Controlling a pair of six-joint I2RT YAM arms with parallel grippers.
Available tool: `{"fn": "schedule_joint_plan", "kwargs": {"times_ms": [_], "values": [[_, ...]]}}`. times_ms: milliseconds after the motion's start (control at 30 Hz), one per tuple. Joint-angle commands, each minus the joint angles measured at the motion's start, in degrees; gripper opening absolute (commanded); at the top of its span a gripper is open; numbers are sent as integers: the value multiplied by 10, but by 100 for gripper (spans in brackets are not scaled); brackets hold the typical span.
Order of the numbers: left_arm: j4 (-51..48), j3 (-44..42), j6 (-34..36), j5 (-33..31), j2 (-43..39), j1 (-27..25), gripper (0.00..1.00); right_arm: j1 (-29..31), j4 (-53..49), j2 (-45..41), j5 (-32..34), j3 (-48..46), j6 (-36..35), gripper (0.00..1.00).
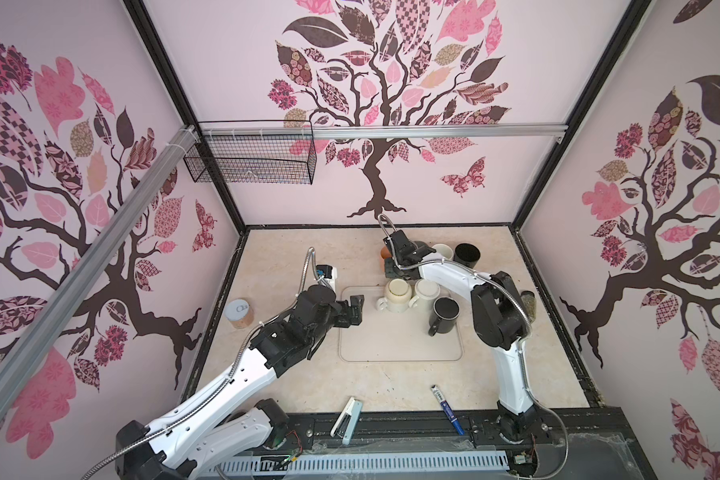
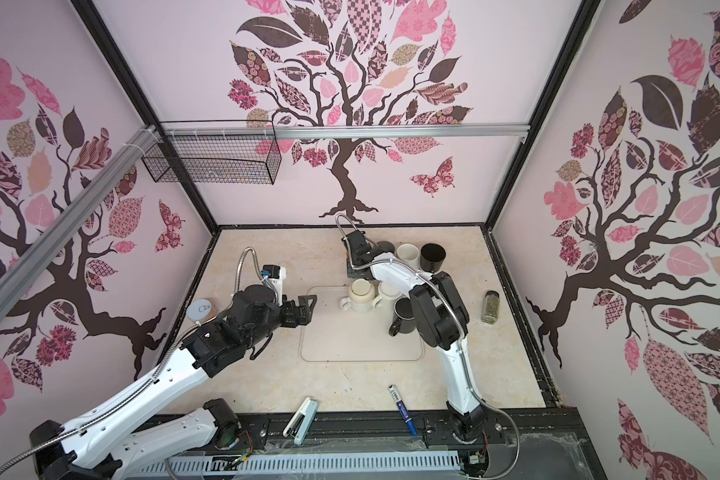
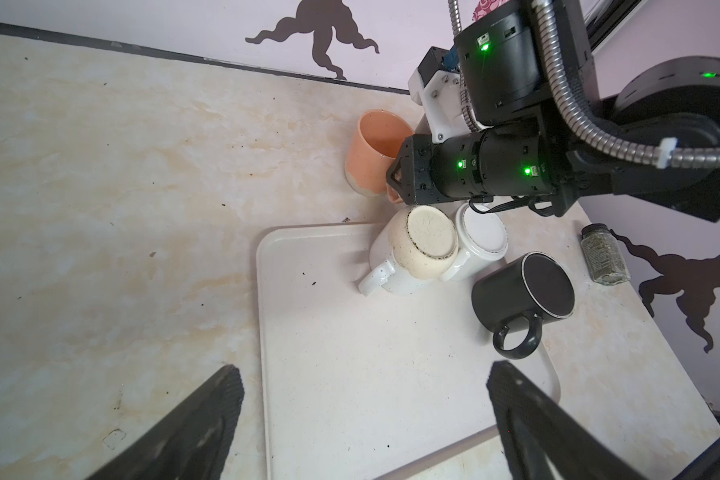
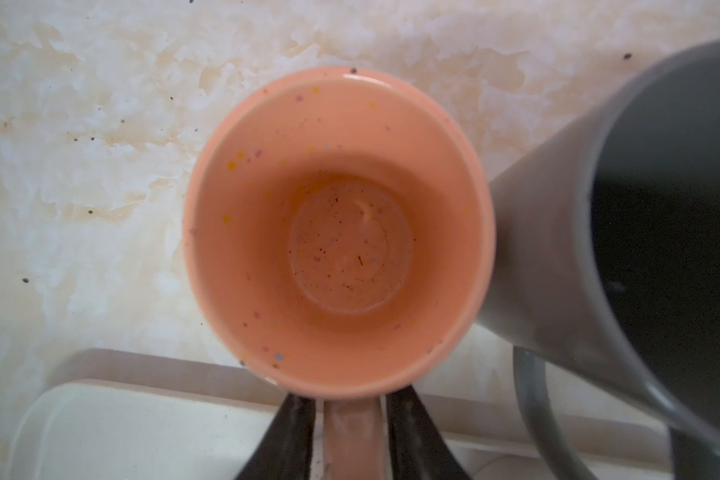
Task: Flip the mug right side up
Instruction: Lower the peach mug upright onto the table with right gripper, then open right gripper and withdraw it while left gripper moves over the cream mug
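An orange speckled mug [image 4: 337, 232] stands mouth up on the marble table just behind the cream tray [image 1: 400, 349]; it also shows in the left wrist view as the orange mug [image 3: 375, 153]. My right gripper [image 4: 350, 399] straddles its handle, fingers slightly apart with a thin gap on each side. On the tray, three mugs rest upside down: a cream mug [image 1: 396, 294], a white mug [image 1: 427, 291] and a black mug [image 1: 445, 316]. My left gripper [image 3: 364, 372] hovers wide open over the tray's left edge, holding nothing.
A grey mug [image 4: 641, 232], a white mug [image 1: 443, 250] and a black mug [image 1: 466, 254] stand upright at the back. A spice jar [image 2: 490, 307] lies right of the tray and a lidded tin [image 1: 239, 312] stands left. A stapler [image 1: 346, 419] and a marker [image 1: 447, 409] lie in front.
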Motion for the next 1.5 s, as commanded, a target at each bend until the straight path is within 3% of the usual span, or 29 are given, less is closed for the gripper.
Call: {"fn": "schedule_joint_plan", "kwargs": {"times_ms": [0, 167, 333, 700, 900, 1067, 1333, 1467], "values": [[18, -16, 8, 10, 2, 3, 96, 0, 4, -28, 0, 14, -4, 42], [35, -22, 10, 15, 18, 2, 96, 3, -26, -65, -10, 28, -12, 47], [77, -54, 1, 29, 33, 3, 94, 12, -27, -158, -4, -17, -29, 48], [154, -92, 60, 24, 83, 3, 89, 51, 96, -434, -31, -311, -20, 48], [244, -85, 104, 89, 153, 3, 85, 52, 126, -529, -82, -424, 1, 48], [292, -63, 162, 168, 224, 5, 84, 52, 145, -583, -78, -484, -3, 49], [337, -24, 185, 280, 326, 49, 83, 52, 131, -627, -64, -515, -24, 51], [364, -11, 193, 293, 363, 64, 82, 52, 132, -639, -56, -527, -25, 51]]}}
